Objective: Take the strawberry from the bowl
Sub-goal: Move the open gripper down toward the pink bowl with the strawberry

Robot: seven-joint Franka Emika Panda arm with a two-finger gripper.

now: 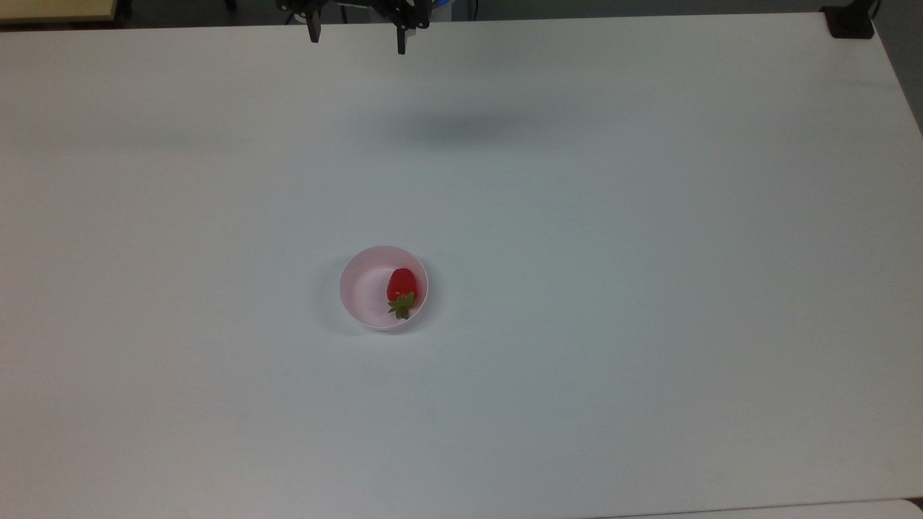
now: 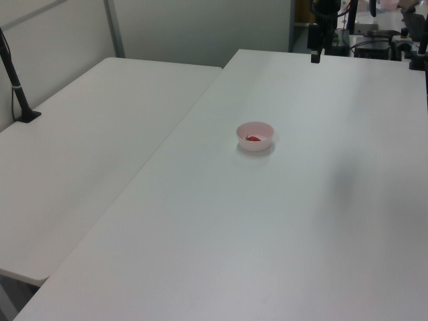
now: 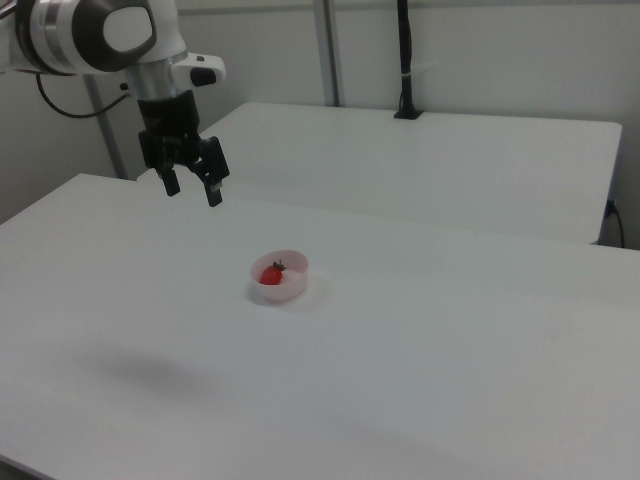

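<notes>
A pale-pink bowl stands on the white table, a little left of centre in the top view. Inside it lies a red strawberry with a green cap, against the bowl's right wall in the top view. My gripper hangs open high above the table's far edge, well away from the bowl, with nothing between its two black fingers.
The white table spreads wide around the bowl. A second white table adjoins it, with a black post clamped to it. A dark clamp sits at the top view's upper right corner.
</notes>
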